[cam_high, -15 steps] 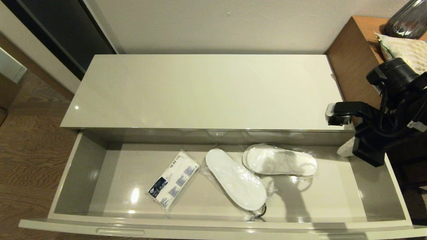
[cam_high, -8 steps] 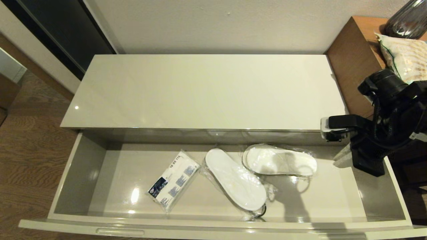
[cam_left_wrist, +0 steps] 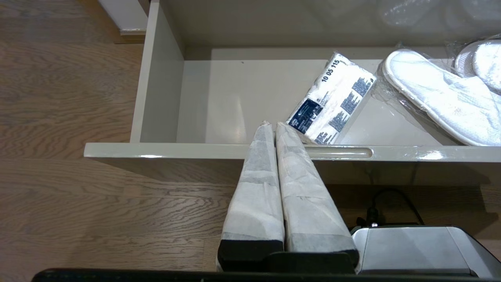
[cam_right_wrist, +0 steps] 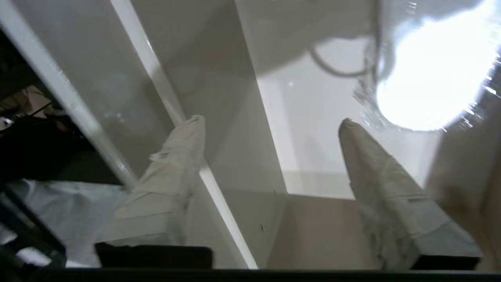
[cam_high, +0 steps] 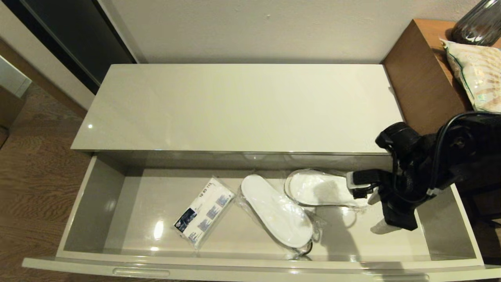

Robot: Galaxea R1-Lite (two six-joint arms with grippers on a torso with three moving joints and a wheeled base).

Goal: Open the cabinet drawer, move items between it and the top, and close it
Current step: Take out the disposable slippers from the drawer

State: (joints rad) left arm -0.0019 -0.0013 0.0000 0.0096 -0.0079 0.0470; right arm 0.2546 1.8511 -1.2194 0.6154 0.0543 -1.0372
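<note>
The right gripper (cam_high: 377, 211), fingers spread, hangs inside the drawer (cam_high: 250, 266) just right of the slipper (cam_high: 325, 188), which lies lengthwise left-right.

Crinkly snack bag (cam_high: 476, 74) on brown desk (cam_high: 422, 74), dark vase (cam_high: 478, 21), wood floor (cam_high: 35, 176)

Even indoor light leaves small glints on the glossy drawer (cam_high: 129, 203) floor, the right gripper (cam_right_wrist: 270, 121) casts a soft shadow beside itself, and a blurred white glare blooms just beyond its fingertips.
</note>
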